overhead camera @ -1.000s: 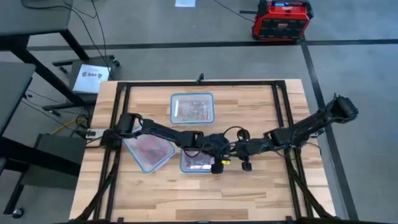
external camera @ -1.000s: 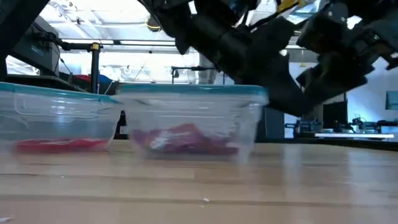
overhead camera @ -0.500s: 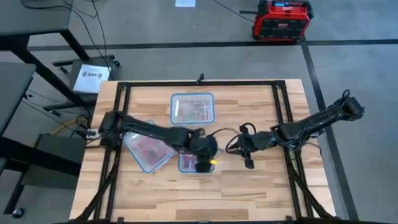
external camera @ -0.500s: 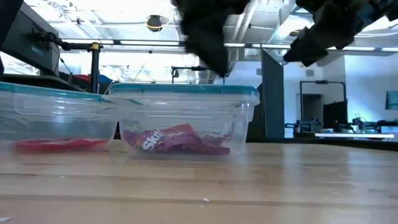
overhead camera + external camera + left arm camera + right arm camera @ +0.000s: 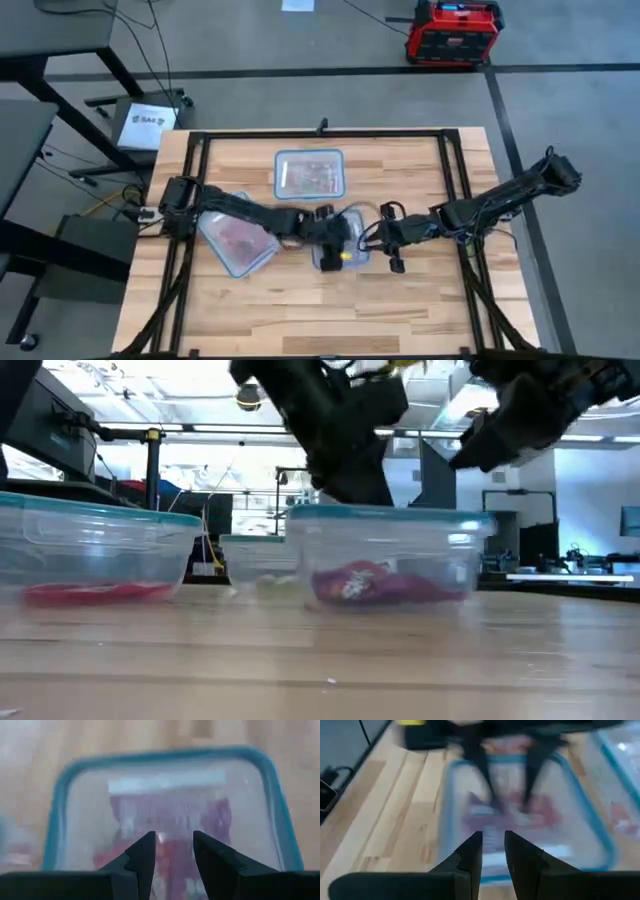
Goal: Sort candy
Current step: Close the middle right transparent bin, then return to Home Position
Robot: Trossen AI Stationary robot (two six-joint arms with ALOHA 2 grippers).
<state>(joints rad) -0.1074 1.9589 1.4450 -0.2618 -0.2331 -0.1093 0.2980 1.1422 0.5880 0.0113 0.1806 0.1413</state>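
Hovering over the near container point(image 5: 340, 252), our left gripper point(image 5: 173, 851) has its fingers a narrow gap apart with nothing between them, pointing down at the red and pink candy point(image 5: 170, 837) lying on the floor of that tub, directly below the tips. Our right gripper point(image 5: 492, 851) sits just beside the same tub on its far side from the left arm, fingers likewise slightly parted and empty, looking across at the left arm's fingers inside the rim.

To do this pick well we should — as we judge it — choose one packet rather than the heap, widen the left fingers enough to straddle its edge, and come straight down clear of the bluish rim point(image 5: 165, 757). The packets look flat and slick, so a pinch on a raised or crumpled edge should hold better than a press on a flat face

We would hold the right gripper back from the tub wall — the tub looks light and could slide if nudged. Two more containers lie beyond the left gripper: one farther across the table point(image 5: 309, 173) and one angled along the left forearm point(image 5: 238, 243), both holding candy
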